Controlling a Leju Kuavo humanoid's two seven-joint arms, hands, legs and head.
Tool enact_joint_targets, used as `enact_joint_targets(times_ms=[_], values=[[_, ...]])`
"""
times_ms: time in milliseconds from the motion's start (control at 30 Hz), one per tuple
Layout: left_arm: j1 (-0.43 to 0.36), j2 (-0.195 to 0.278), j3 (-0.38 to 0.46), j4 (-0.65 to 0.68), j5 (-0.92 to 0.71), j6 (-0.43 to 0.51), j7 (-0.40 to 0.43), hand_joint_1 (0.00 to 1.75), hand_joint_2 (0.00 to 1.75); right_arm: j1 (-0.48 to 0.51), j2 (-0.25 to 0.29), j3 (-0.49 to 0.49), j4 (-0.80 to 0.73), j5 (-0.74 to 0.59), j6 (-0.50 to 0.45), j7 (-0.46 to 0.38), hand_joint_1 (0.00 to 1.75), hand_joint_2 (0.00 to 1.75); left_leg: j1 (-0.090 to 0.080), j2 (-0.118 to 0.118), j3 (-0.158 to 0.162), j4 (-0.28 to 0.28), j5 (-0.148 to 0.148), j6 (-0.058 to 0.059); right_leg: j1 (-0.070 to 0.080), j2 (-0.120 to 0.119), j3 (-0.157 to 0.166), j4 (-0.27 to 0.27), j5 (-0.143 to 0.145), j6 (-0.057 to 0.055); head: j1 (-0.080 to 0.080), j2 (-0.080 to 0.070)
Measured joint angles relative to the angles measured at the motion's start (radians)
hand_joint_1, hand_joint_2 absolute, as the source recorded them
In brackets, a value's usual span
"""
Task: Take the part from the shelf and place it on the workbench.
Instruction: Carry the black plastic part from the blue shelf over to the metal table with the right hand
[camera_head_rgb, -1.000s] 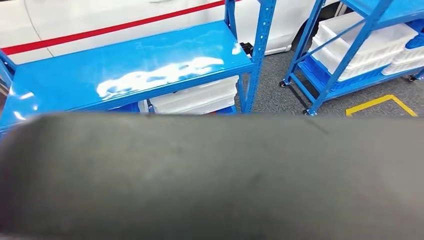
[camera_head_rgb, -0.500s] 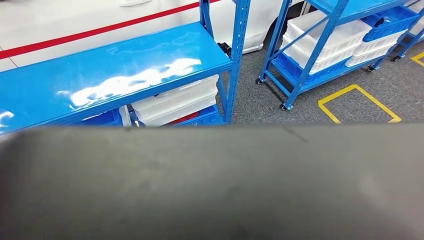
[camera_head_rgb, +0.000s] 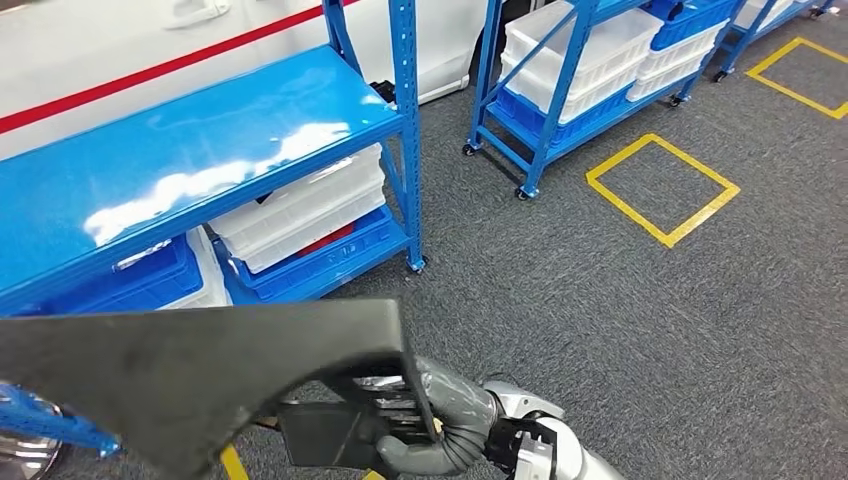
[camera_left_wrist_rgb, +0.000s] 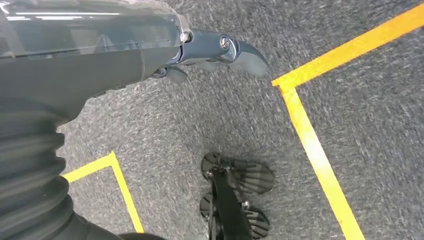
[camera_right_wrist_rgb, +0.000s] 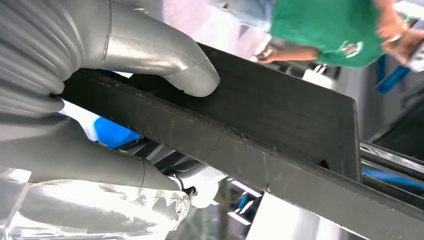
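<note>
The part (camera_head_rgb: 200, 370) is a large, flat, dark grey plastic panel with an angled edge. It lies across the lower left of the head view, close under the camera. My right hand (camera_head_rgb: 425, 430) grips it from below at its right end. In the right wrist view my thumb (camera_right_wrist_rgb: 192, 77) presses on the panel's (camera_right_wrist_rgb: 280, 130) face, with the other fingers under its edge. My left hand (camera_left_wrist_rgb: 215, 50) hangs over grey carpet, fingers apart and holding nothing. A blue shelf (camera_head_rgb: 200, 140) stands behind the panel.
White bins (camera_head_rgb: 300, 210) and blue bins fill the shelf's lower level. A second blue rack on wheels (camera_head_rgb: 545, 110) holds more bins at the back. A yellow taped square (camera_head_rgb: 660, 185) marks the grey carpet. A person in a green shirt (camera_right_wrist_rgb: 325, 25) stands nearby.
The whole head view has swung, so the shelf now sits to the left with more carpet showing. The panel covers less of the picture, and my right hand now shows under it.
</note>
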Motion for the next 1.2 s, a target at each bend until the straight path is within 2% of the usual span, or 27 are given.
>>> enact_joint_targets(times_ms=[67,100,133,167,200,267,333,400,433,467,500,533,567,600,633,667,700,767,833,867,900,967,1033,1100,1133,1167,1200], values=[[0.004,0.000,0.002,0.000,0.000,0.000,0.004,0.00,1.75,-0.003,-0.001,0.007,0.028,0.006,-0.007,0.000,1.62,1.75,0.005,-0.034,-0.055,0.130,-0.067,-0.006,0.000,0.020,-0.005,0.001,0.004,-0.005,0.000,0.000],[0.007,-0.001,0.004,0.000,0.000,0.000,0.005,0.00,1.75,-0.003,-0.002,0.011,0.038,0.008,-0.008,0.000,1.62,1.75,0.007,-0.039,-0.079,0.184,-0.086,-0.008,0.000,0.031,-0.008,0.003,0.005,-0.005,0.000,0.000],[0.008,-0.001,0.005,0.000,0.000,0.000,0.005,0.00,1.75,-0.003,-0.002,0.014,0.049,0.010,-0.008,0.000,1.62,1.75,0.009,-0.040,-0.091,0.211,-0.086,-0.011,0.000,0.043,-0.010,0.005,0.005,-0.005,0.000,0.000],[0.009,-0.001,0.005,0.000,0.000,0.000,0.005,0.00,1.75,-0.003,-0.003,0.016,0.057,0.012,-0.010,0.000,1.62,1.75,0.012,-0.040,-0.084,0.197,-0.067,-0.013,0.000,0.056,-0.012,0.009,0.005,-0.005,0.000,0.000],[0.009,-0.002,0.006,0.000,0.000,0.000,0.006,0.00,1.75,-0.003,-0.003,0.018,0.065,0.016,-0.012,0.000,1.62,1.75,0.016,-0.045,-0.060,0.146,-0.032,-0.015,-0.002,0.068,-0.013,0.013,0.004,-0.003,0.000,0.000],[0.008,-0.002,0.007,0.000,-0.001,-0.001,0.006,0.00,1.75,-0.003,-0.004,0.019,0.076,0.028,-0.017,0.000,1.62,1.75,0.025,-0.085,0.002,0.015,0.022,-0.018,-0.004,0.093,-0.018,0.024,0.002,0.006,0.000,0.000],[0.008,-0.003,0.008,0.001,-0.006,-0.003,0.007,0.00,1.75,-0.001,-0.003,0.018,0.082,0.038,-0.020,0.000,1.62,1.75,0.027,-0.120,0.030,-0.045,0.033,-0.015,-0.006,0.114,-0.028,0.031,0.004,0.020,0.000,0.000],[0.007,-0.002,0.008,0.000,-0.014,-0.004,0.008,0.00,1.75,0.009,-0.002,0.012,0.079,0.040,-0.013,0.000,1.62,1.75,0.023,-0.109,0.029,-0.051,0.037,-0.002,-0.009,0.132,-0.037,0.028,0.012,0.035,0.001,0.000],[0.006,-0.002,0.008,0.000,-0.018,-0.004,0.008,0.00,1.75,0.017,-0.002,0.007,0.072,0.037,-0.006,0.000,1.62,1.75,0.023,-0.098,0.029,-0.055,0.041,0.005,-0.009,0.127,-0.041,0.032,0.010,0.041,0.001,0.000],[0.005,-0.002,0.008,0.000,-0.022,-0.004,0.010,0.00,1.75,0.024,-0.002,0.001,0.062,0.030,0.004,-0.001,1.62,1.75,0.023,-0.086,0.030,-0.059,0.044,0.013,-0.009,0.108,-0.049,0.046,-0.002,0.046,0.003,0.000],[0.005,-0.002,0.008,0.000,-0.026,-0.003,0.015,0.00,1.75,0.029,-0.002,-0.005,0.048,0.019,0.017,-0.001,1.62,1.75,0.023,-0.074,0.029,-0.064,0.048,0.020,-0.008,0.083,-0.065,0.080,-0.024,0.049,0.004,0.000],[0.007,-0.002,0.008,0.000,-0.030,-0.002,0.020,0.00,1.75,0.034,-0.002,-0.010,0.033,0.008,0.028,-0.001,1.62,1.75,0.020,-0.061,0.029,-0.065,0.049,0.025,-0.007,0.054,-0.089,0.133,-0.056,0.051,0.006,0.000],[0.009,-0.002,0.008,0.000,-0.034,-0.002,0.027,0.00,1.75,0.037,-0.002,-0.014,0.018,-0.005,0.039,-0.002,1.62,1.75,0.018,-0.047,0.028,-0.065,0.050,0.028,-0.007,0.037,-0.120,0.199,-0.089,0.054,0.008,0.000],[0.012,-0.002,0.008,0.000,-0.037,0.000,0.034,0.00,1.75,0.041,-0.002,-0.017,0.003,-0.017,0.050,-0.003,1.62,1.75,0.016,-0.033,0.027,-0.065,0.049,0.030,-0.008,0.029,-0.148,0.261,-0.114,0.055,0.008,0.000],[0.014,-0.004,0.008,0.000,-0.039,0.001,0.038,0.00,1.75,0.046,-0.002,-0.021,-0.010,-0.027,0.060,-0.003,1.62,1.75,0.015,-0.018,0.027,-0.065,0.048,0.031,-0.008,0.025,-0.165,0.299,-0.123,0.057,0.008,0.000],[0.015,-0.005,0.008,0.000,-0.041,0.003,0.042,0.00,1.75,0.052,-0.003,-0.025,-0.023,-0.036,0.068,-0.004,1.62,1.75,0.014,-0.006,0.027,-0.065,0.048,0.031,-0.009,0.023,-0.167,0.308,-0.117,0.057,0.008,0.000],[0.015,-0.007,0.008,0.000,-0.043,0.005,0.044,0.00,1.75,0.057,-0.003,-0.029,-0.035,-0.042,0.075,-0.004,1.62,1.75,0.013,0.004,0.027,-0.065,0.047,0.032,-0.009,0.020,-0.154,0.286,-0.097,0.056,0.008,0.000],[0.012,-0.013,0.008,0.000,-0.044,0.009,0.045,0.00,1.75,0.064,-0.003,-0.036,-0.061,-0.051,0.085,-0.004,1.62,1.75,0.012,0.019,0.029,-0.065,0.046,0.030,-0.007,0.003,-0.093,0.178,-0.043,0.051,0.008,0.000],[0.011,-0.020,0.008,0.000,-0.047,0.011,0.044,0.00,1.75,0.067,-0.003,-0.044,-0.092,-0.063,0.092,-0.004,1.62,1.75,0.007,0.034,0.032,-0.064,0.042,0.025,0.002,-0.041,-0.032,0.064,-0.012,0.040,0.007,0.000],[0.011,-0.024,0.009,0.000,-0.050,0.010,0.042,0.00,1.75,0.070,-0.003,-0.050,-0.108,-0.069,0.095,-0.004,1.62,1.75,0.004,0.043,0.034,-0.064,0.041,0.021,0.007,-0.055,-0.017,0.032,-0.008,0.034,0.007,0.000],[0.011,-0.027,0.008,0.000,-0.053,0.009,0.039,0.00,1.75,0.075,-0.004,-0.056,-0.124,-0.075,0.098,-0.005,1.62,1.75,0.002,0.053,0.035,-0.064,0.039,0.017,0.012,-0.059,-0.015,0.020,-0.010,0.029,0.007,0.000],[0.010,-0.034,0.008,0.000,-0.059,0.003,0.030,0.00,1.75,0.089,-0.006,-0.070,-0.157,-0.082,0.104,-0.006,1.62,1.75,0.001,0.069,0.039,-0.065,0.034,0.008,0.010,-0.034,-0.015,0.012,-0.005,0.018,0.007,0.000],[0.009,-0.041,0.008,0.000,-0.064,-0.005,0.017,0.00,1.75,0.100,-0.011,-0.084,-0.188,-0.084,0.103,-0.008,1.62,1.75,0.004,0.037,0.027,-0.025,0.002,-0.001,0.002,-0.012,-0.012,0.002,0.003,0.008,0.007,0.000],[0.009,-0.045,0.008,0.000,-0.070,-0.010,0.008,0.00,1.75,0.109,-0.015,-0.097,-0.213,-0.085,0.096,-0.011,1.62,1.75,0.008,-0.015,-0.023,0.092,-0.061,-0.005,0.000,0.010,-0.011,0.001,0.006,0.002,0.006,0.000],[0.011,-0.046,0.008,0.000,-0.074,-0.010,0.006,0.00,1.75,0.116,-0.017,-0.102,-0.223,-0.083,0.091,-0.011,1.62,1.75,0.009,-0.029,-0.053,0.158,-0.087,-0.007,0.001,0.023,-0.012,0.002,0.007,0.001,0.006,0.000],[0.014,-0.046,0.008,0.000,-0.079,-0.012,0.004,0.00,1.75,0.123,-0.019,-0.107,-0.232,-0.081,0.087,-0.012,1.62,1.75,0.009,-0.035,-0.075,0.201,-0.097,-0.008,0.001,0.036,-0.013,0.003,0.007,0.001,0.006,0.000],[0.015,-0.046,0.008,0.000,-0.082,-0.014,0.003,0.00,1.75,0.131,-0.022,-0.111,-0.239,-0.078,0.084,-0.012,1.62,1.75,0.010,-0.038,-0.081,0.211,-0.087,-0.009,0.001,0.050,-0.013,0.006,0.007,0.001,0.006,0.000]])
